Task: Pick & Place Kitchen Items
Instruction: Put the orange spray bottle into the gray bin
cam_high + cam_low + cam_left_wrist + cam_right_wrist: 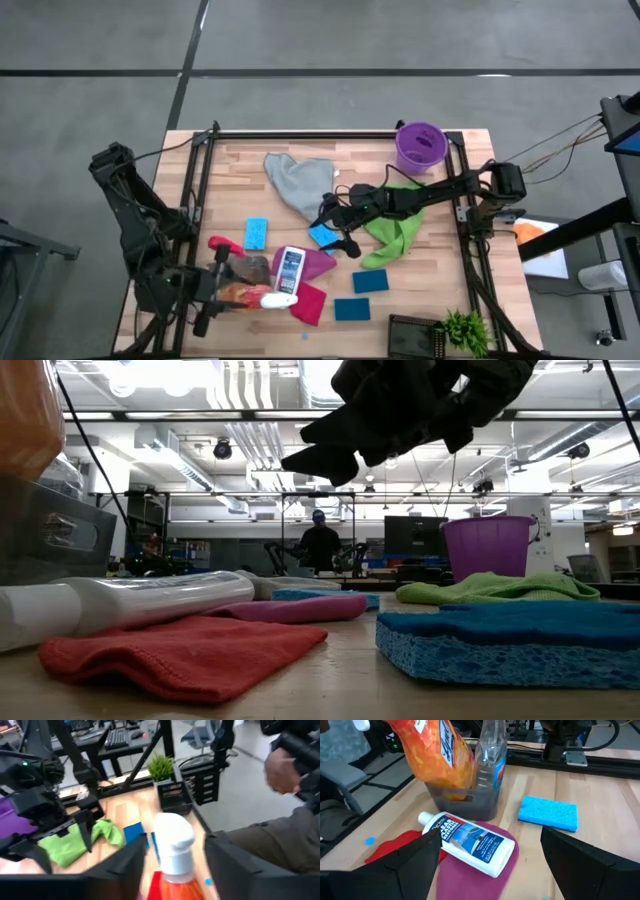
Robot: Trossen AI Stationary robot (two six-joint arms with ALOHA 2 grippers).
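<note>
The orange spray bottle (pixel 240 293) with a white trigger head sits between the fingers of my left gripper (pixel 174 851) at the table's near left. A clear spray bottle (pixel 490 760) stands right beside it. The small white bottle (pixel 290 268) lies on the magenta cloth (pixel 318 262), next to the red cloth (pixel 310 302). My right gripper (pixel 340 238) hovers open and empty above a blue sponge (pixel 322 237) at mid-table, between the grey cloth (pixel 300 185) and the green cloth (pixel 395 235). It also shows at the top of the low view (pixel 390 410). My left gripper has the orange bottle's body (pixel 172 889) between its two fingers, coming about level from the table's left. The fingers lie along the bottle, and its white head (pixel 172 840) sticks out past their tips. The bottle is tilted, head up (pixel 440 755). Its base is hidden.
Several more blue sponges lie about (pixel 257 233) (pixel 370 281) (pixel 351 309). A purple bucket (pixel 421 147) stands at the far right. A black basket (pixel 415 332) and a small green plant (pixel 465 330) stand at the near right. A person (pixel 280 767) stands beside the table.
</note>
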